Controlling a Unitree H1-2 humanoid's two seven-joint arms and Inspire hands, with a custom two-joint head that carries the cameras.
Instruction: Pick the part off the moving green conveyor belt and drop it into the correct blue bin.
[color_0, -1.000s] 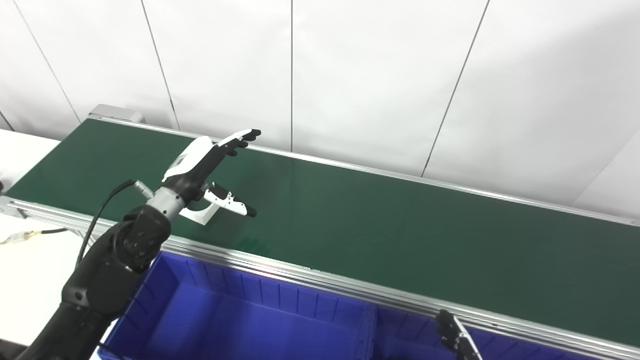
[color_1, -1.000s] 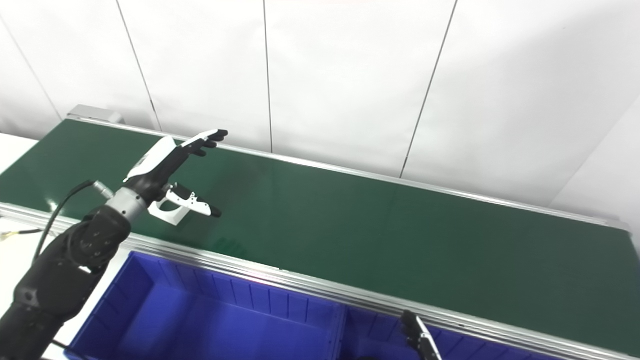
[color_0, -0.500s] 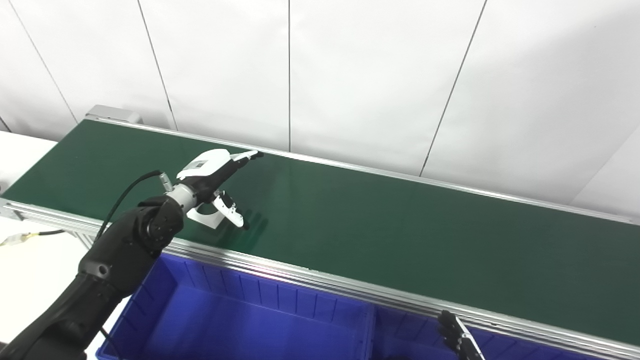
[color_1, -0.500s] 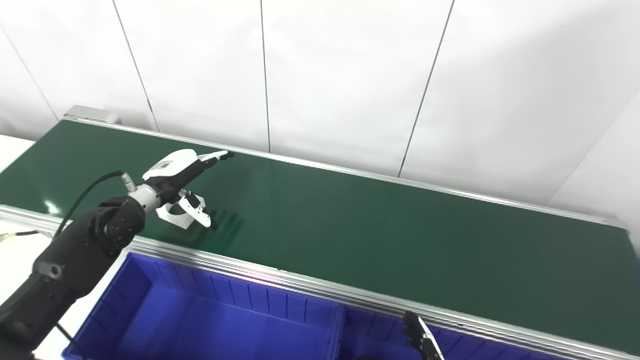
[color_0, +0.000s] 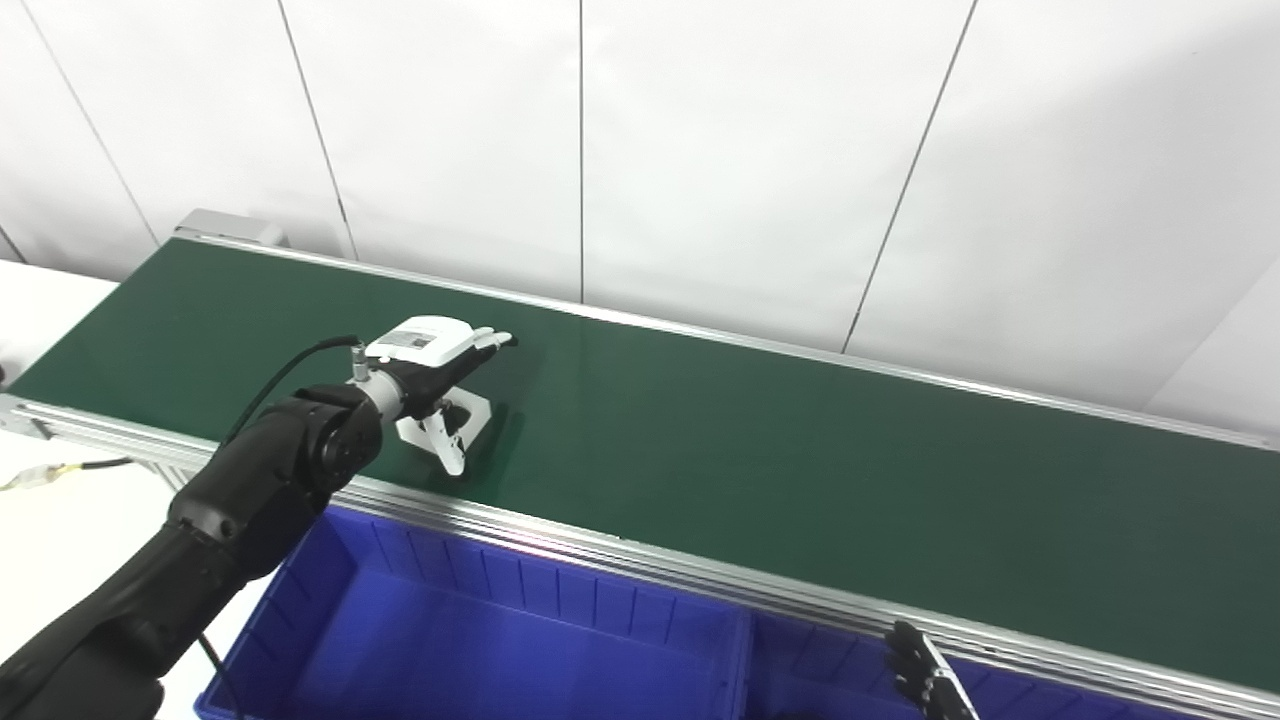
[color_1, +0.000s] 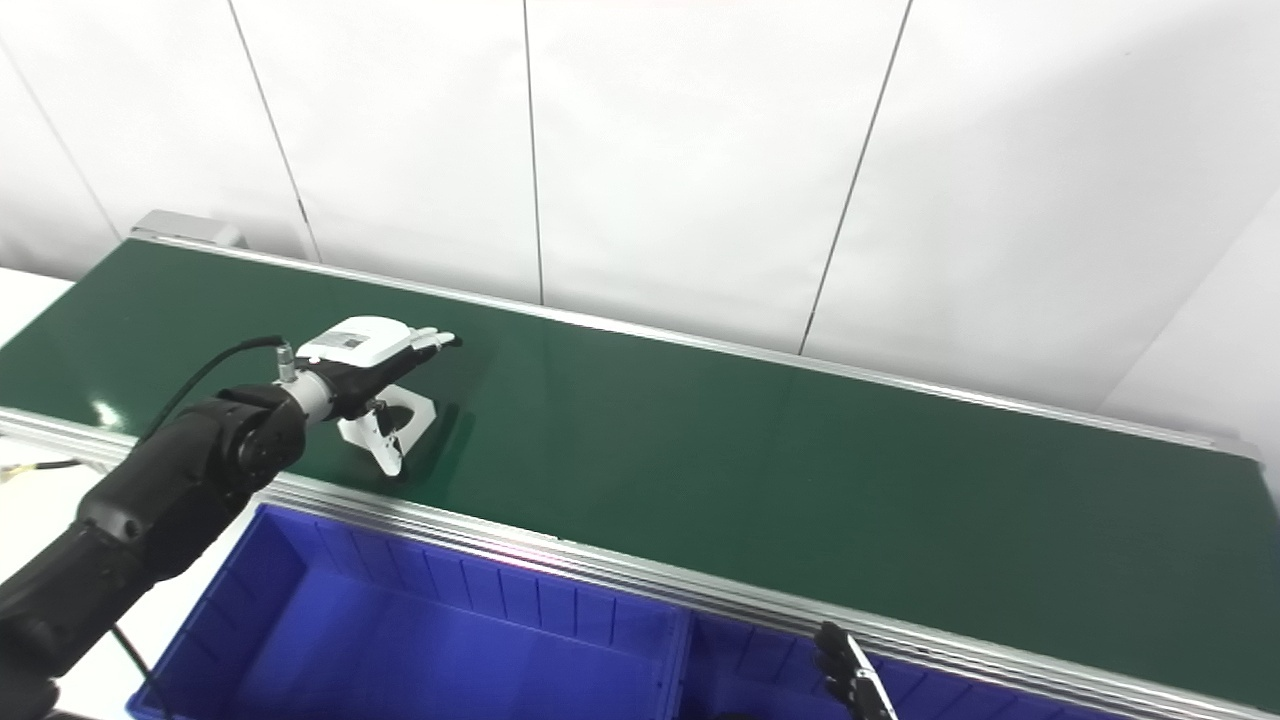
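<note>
A small white bracket-shaped part (color_0: 479, 409) lies on the green conveyor belt (color_0: 760, 450), near its front edge at the left. My left hand (color_0: 432, 346) hovers palm-down right over the part, fingers stretched flat above it and thumb (color_0: 446, 452) hanging down at its near side. The hand is open and grips nothing. The part also shows in the right eye view (color_1: 417, 410). Only the fingertips of my right hand (color_0: 926, 680) show, at the bottom edge over the blue bins.
A large blue bin (color_0: 330, 560) stands below the belt's front rail (color_0: 620, 548), with a second blue bin (color_0: 800, 660) to its right past a divider. A white wall runs behind the belt. A white table with a cable (color_0: 60, 468) lies at the left.
My left hand has come down from a raised, tilted pose and turned palm-down over the part. The part has drifted slightly right on the belt. My right hand has barely moved.
</note>
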